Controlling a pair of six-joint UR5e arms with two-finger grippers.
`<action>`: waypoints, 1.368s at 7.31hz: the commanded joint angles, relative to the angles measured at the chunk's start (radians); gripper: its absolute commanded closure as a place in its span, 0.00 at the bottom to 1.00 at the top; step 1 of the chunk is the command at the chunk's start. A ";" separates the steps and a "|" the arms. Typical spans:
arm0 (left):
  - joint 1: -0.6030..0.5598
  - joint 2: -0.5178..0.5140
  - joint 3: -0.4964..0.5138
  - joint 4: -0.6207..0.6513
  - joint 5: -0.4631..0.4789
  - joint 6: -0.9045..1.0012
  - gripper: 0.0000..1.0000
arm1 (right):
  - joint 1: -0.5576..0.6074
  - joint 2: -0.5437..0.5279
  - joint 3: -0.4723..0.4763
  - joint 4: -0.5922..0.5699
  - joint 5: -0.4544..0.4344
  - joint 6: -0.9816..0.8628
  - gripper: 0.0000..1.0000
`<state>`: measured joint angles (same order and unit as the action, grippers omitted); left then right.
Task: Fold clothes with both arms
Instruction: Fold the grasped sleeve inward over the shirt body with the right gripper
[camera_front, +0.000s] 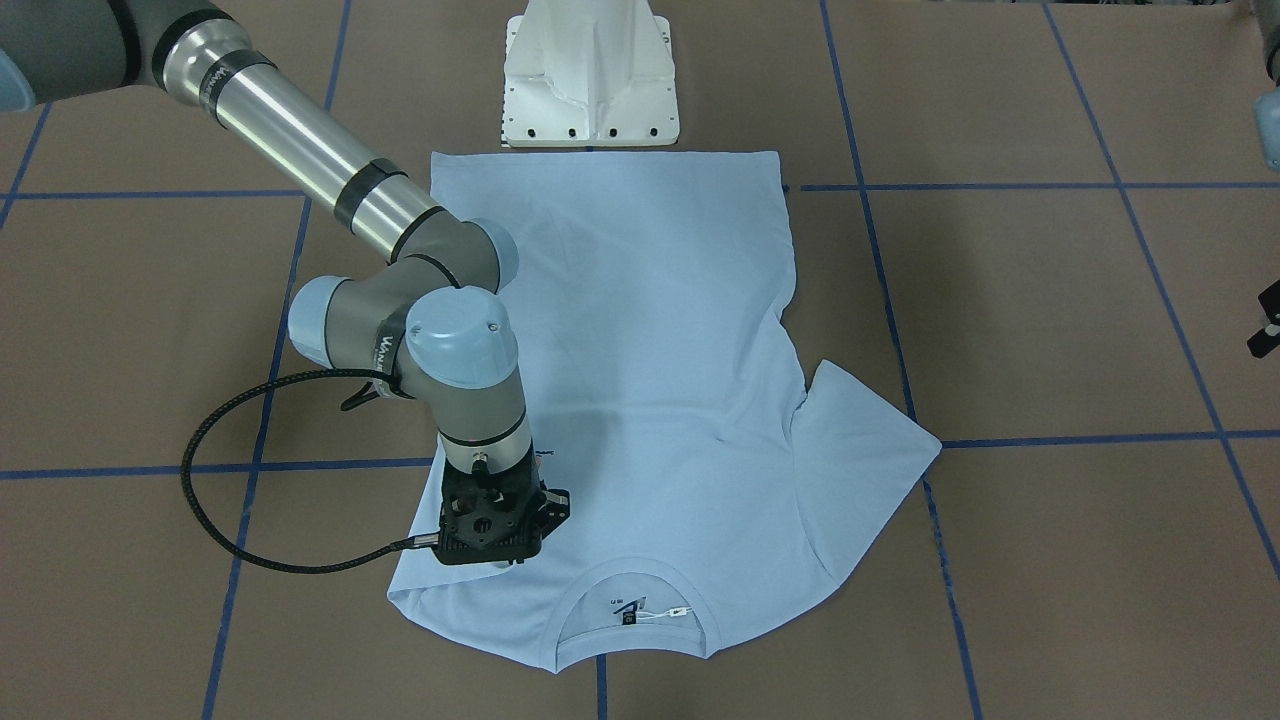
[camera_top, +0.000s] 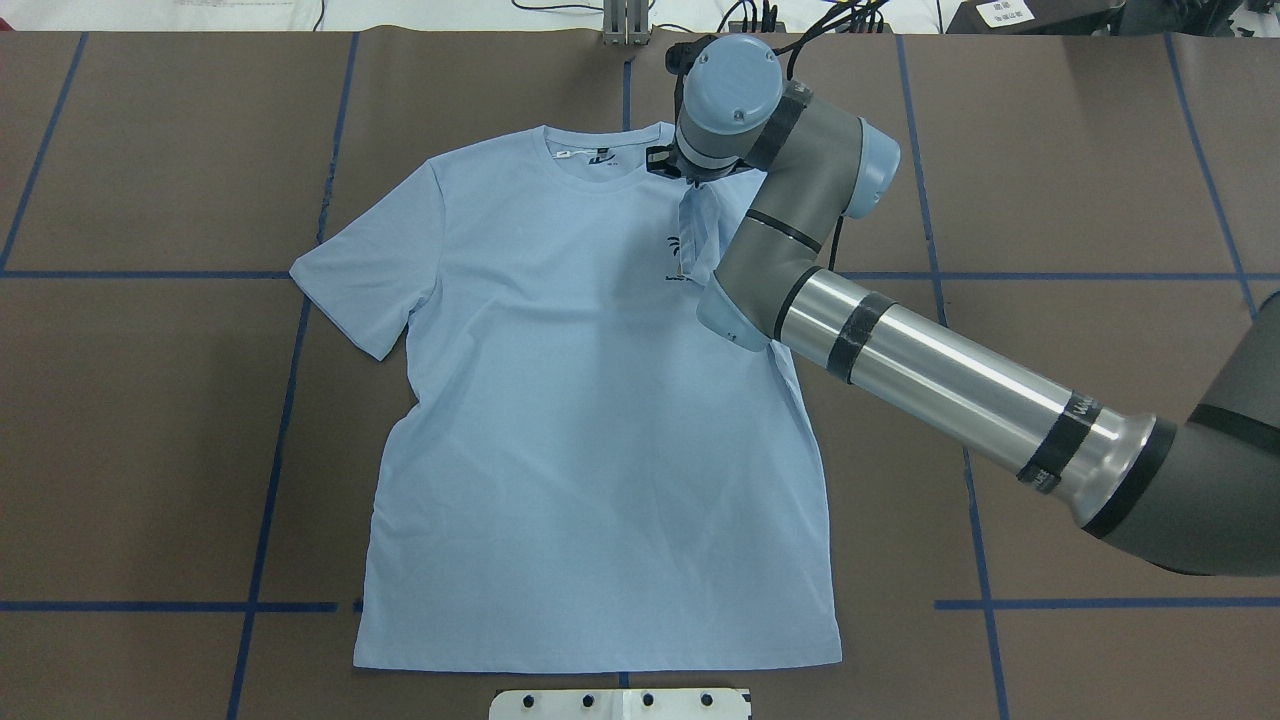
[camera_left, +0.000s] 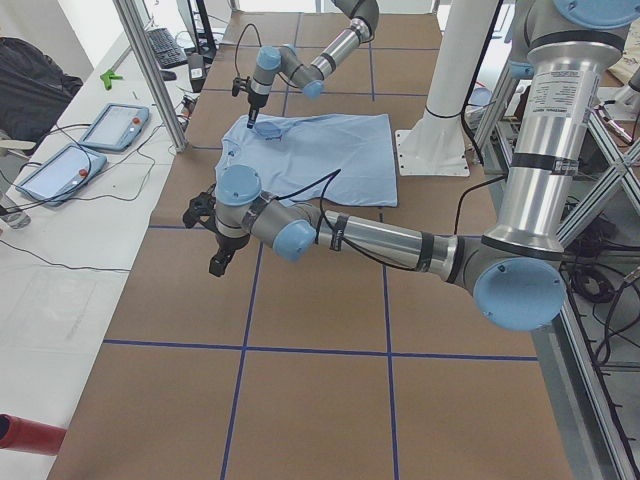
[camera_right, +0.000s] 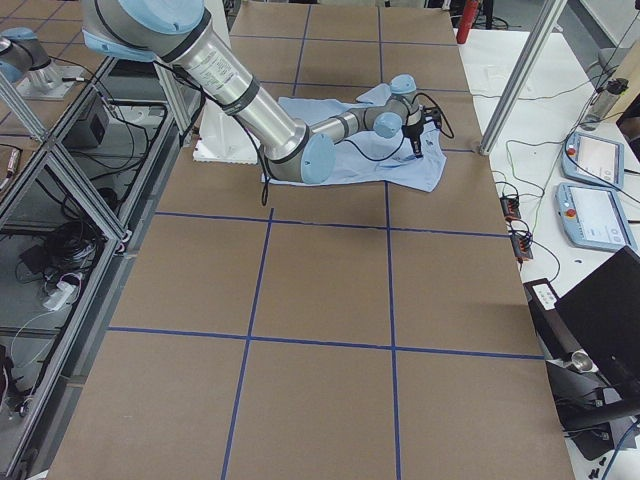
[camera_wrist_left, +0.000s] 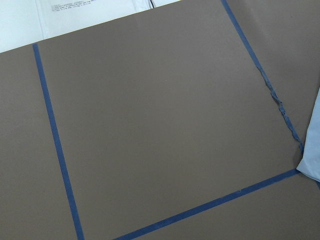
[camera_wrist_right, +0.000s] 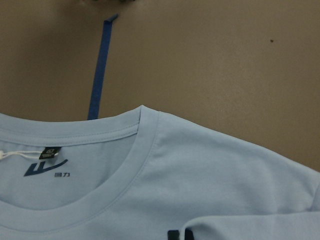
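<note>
One pale blue T-shirt (camera_top: 590, 430); my two arms, the right arm (camera_top: 930, 375) and the left arm (camera_left: 380, 240); one white pedestal base (camera_front: 590, 80); two teach pendants (camera_right: 598, 160).

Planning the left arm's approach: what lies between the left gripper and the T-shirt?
Nothing but bare table crossed by blue tape lines separates the left gripper from the T-shirt; the exterior left and left wrist views show it.

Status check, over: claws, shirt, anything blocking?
Right claw grips one sleeve, raised over chest print. Left claw off the cloth, over table, open. T-shirt otherwise flat, front up. No obstruction seen.
</note>
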<state>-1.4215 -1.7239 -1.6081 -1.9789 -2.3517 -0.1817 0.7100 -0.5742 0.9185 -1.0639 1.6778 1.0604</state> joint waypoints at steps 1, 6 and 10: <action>0.001 -0.005 0.001 0.000 0.000 -0.001 0.01 | -0.050 0.036 -0.049 0.001 -0.127 0.030 0.79; 0.006 -0.032 0.013 -0.003 0.000 -0.091 0.01 | -0.005 0.036 -0.036 -0.008 -0.003 0.001 0.00; 0.242 -0.105 0.022 -0.122 0.195 -0.596 0.01 | 0.083 -0.077 0.300 -0.429 0.303 -0.026 0.00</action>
<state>-1.2905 -1.8182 -1.5852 -2.0503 -2.2669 -0.5965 0.7789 -0.6074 1.0884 -1.3310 1.9313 1.0414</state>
